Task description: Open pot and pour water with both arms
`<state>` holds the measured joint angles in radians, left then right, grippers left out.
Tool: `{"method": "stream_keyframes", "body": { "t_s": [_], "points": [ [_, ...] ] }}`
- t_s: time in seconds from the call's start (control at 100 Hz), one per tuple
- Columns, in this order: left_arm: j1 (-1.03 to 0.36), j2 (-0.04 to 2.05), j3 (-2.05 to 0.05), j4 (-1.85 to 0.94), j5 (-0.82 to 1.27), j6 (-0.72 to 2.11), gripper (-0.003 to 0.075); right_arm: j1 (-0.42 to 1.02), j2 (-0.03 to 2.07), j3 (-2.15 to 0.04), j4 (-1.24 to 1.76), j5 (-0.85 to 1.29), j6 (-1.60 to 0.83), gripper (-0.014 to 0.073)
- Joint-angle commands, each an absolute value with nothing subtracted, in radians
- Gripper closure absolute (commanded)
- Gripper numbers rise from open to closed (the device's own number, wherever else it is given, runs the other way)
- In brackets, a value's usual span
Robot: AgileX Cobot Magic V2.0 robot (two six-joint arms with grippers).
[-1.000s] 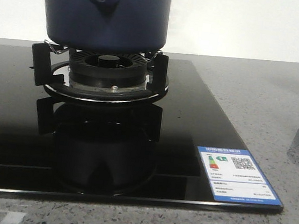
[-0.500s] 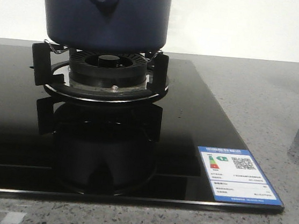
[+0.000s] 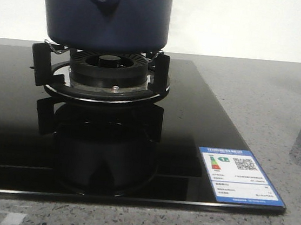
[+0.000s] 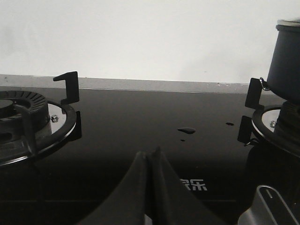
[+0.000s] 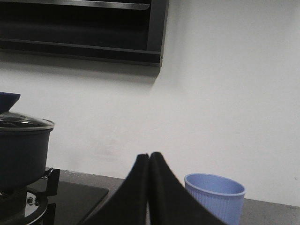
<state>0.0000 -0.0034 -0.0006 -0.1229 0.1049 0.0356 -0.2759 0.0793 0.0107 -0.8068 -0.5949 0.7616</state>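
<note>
The pot (image 3: 105,12) sits on the gas burner (image 3: 108,72) of the black stove (image 3: 192,128), its glass lid (image 5: 23,123) still on. The left gripper (image 4: 151,161) and right gripper (image 5: 149,164) are each pressed together, holding nothing, well apart from the pot. The pale blue cup (image 5: 215,197) waits on the surface for water.
</note>
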Motion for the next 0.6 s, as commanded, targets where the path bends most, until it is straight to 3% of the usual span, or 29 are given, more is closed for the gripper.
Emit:
{"method": "stream_keyframes", "body": {
  "t_s": [0.0, 0.59],
  "points": [
    [0.002, -0.033, 0.01, -0.132, 0.034, 0.026, 0.0741, -0.274, 0.088, 0.003, -0.785, -0.638, 0.761, 0.0655],
    [0.002, -0.033, 0.01, -0.132, 0.034, 0.026, 0.0741, -0.274, 0.088, 0.003, -0.722, -0.584, 0.761, 0.0655]
  ]
}}
